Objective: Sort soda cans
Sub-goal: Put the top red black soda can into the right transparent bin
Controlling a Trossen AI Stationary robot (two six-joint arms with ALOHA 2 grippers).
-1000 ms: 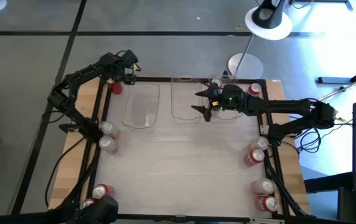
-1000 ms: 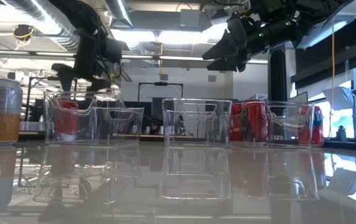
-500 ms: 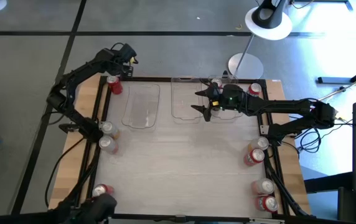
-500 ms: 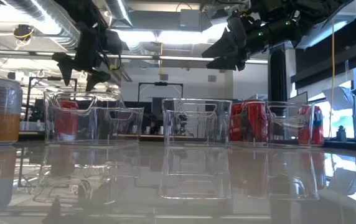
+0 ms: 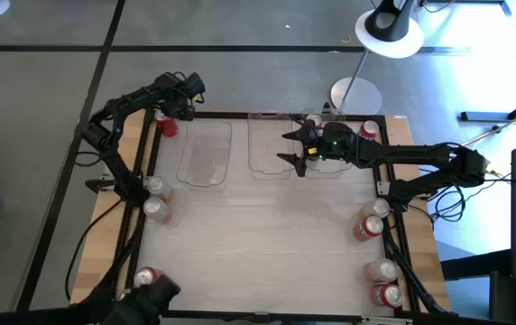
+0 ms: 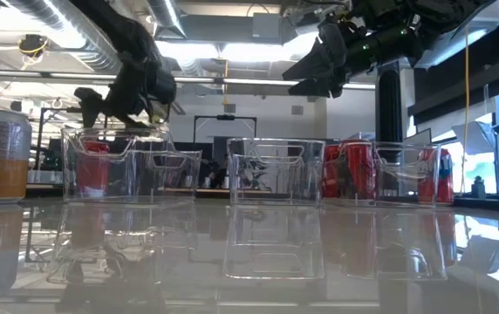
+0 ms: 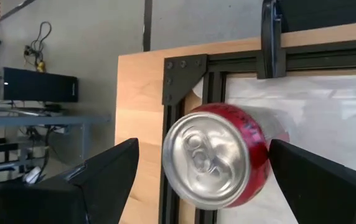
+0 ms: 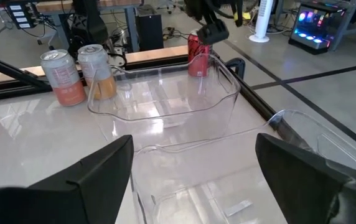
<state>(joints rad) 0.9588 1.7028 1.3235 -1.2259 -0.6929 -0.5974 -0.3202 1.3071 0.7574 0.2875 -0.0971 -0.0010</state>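
Observation:
A red soda can with a silver top (image 7: 218,152) stands upright on its base at the table's far left corner (image 5: 166,125), just outside the left clear bin. My left gripper (image 7: 203,148) hovers above it, open, one finger on each side of the can's top without touching; in the low view it hangs over the can (image 6: 114,103). My right gripper (image 5: 292,150) is open and holds nothing, raised over the middle bin (image 8: 193,144). Red cans (image 6: 354,170) stand in the right bin.
Three clear bins stand in a row at the far edge: left (image 5: 206,152), middle (image 5: 271,144), right (image 5: 335,161). More cans stand on the left edge (image 5: 155,199), near left corner (image 5: 147,277), right edge (image 5: 373,217) and near right corner (image 5: 382,282).
My left gripper has swung over the red can at the far left corner, turned, and come down a little toward it. The right arm has kept still.

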